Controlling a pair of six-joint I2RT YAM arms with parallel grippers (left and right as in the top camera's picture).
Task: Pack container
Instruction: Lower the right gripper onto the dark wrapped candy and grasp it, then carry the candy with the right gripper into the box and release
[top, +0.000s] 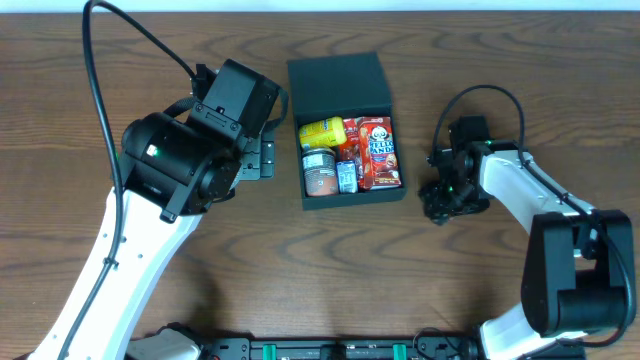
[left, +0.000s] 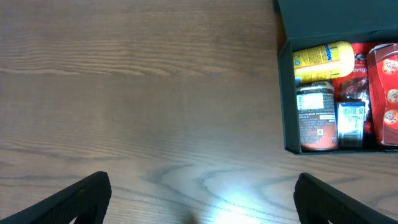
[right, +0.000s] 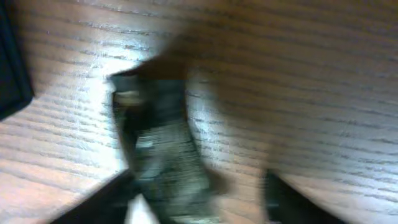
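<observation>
The dark teal container (top: 296, 150) stands in the middle of the table with its lid (top: 336, 82) folded open at the back. Inside are a yellow pack (top: 322, 132), a can (top: 319, 174), a small can (top: 346, 176) and a red snack box (top: 378, 152). The container also shows at the right of the left wrist view (left: 286, 93). My left gripper (top: 262, 157) (left: 202, 202) is open and empty over bare table left of the container. My right gripper (top: 442, 195) (right: 193, 196) is right of the container, fingers apart around a dark greenish packet (right: 163, 149) on the table; that view is blurred.
The table is brown wood (top: 250, 260). Black cables arch over both arms (top: 110, 60). A corner of the container shows at the left edge of the right wrist view (right: 11, 74).
</observation>
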